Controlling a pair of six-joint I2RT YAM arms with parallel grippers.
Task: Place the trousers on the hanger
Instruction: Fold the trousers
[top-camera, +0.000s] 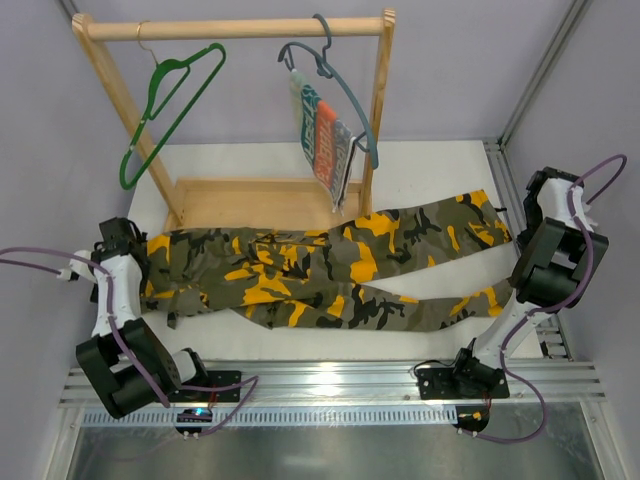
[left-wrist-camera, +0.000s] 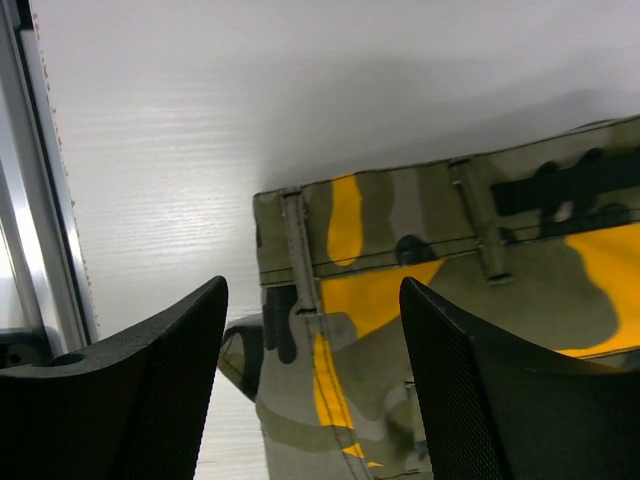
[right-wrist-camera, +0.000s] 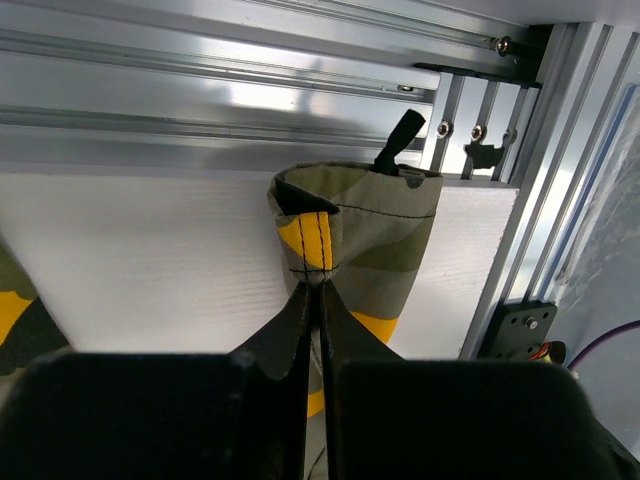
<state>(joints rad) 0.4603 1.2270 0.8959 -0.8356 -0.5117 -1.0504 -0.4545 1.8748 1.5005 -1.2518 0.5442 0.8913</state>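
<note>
Plainly, the hanger hangs tilted at the left end of the wooden rack, above and behind the left arm. Below it, the left claw stands open over the waistband corner of the trousers, holding nothing. The trousers lie flat on the table, their long axis running left to right, waist left, cuffs right. At the far right, the right claw is pinched closed on one leg's hem. The hanger is well apart from both claws but nearer the left arm, so the cloth likely has to travel up and leftward.
</note>
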